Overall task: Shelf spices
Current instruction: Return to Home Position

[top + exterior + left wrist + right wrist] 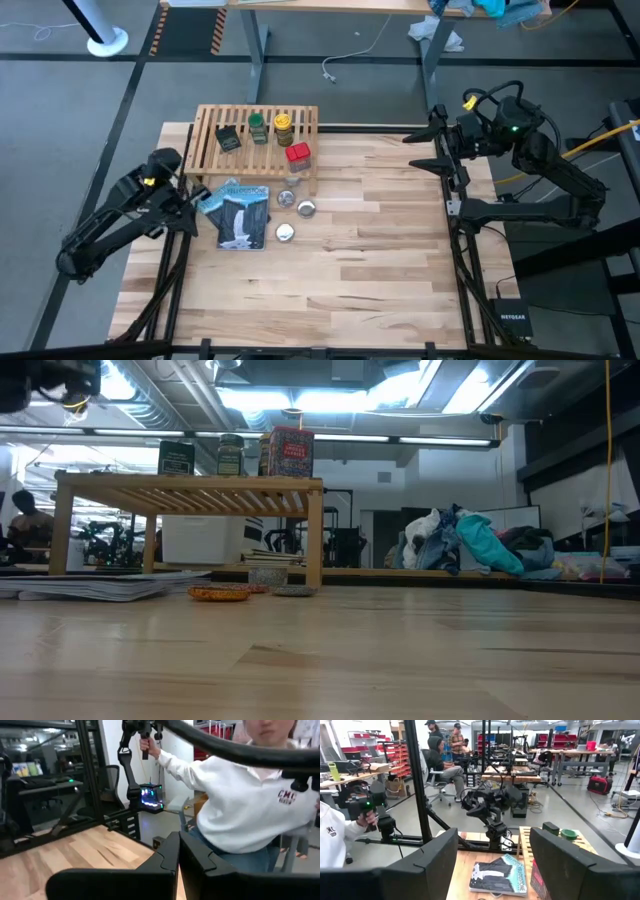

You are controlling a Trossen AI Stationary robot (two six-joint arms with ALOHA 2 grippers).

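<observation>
Wood shelf (210, 118) carries all four spices (284, 125); shelving looks done, homing step. Left pincer (178, 845) closed, empty; right pincer (428, 148) gaping wide, empty. Next: park both arms.

4 spices (258, 127), 1 shelf (207, 142), 2 booklets (241, 216)

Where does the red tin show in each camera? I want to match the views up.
High view: the red tin stands toward the right end of the shelf.
Low view: on top of the shelf, the rightmost container.
Left wrist view: not in it.
Right wrist view: a red sliver low in the picture, mostly hidden; likely the tin.
Shared landmark: the shelf, seen in every view but the left wrist's.
</observation>
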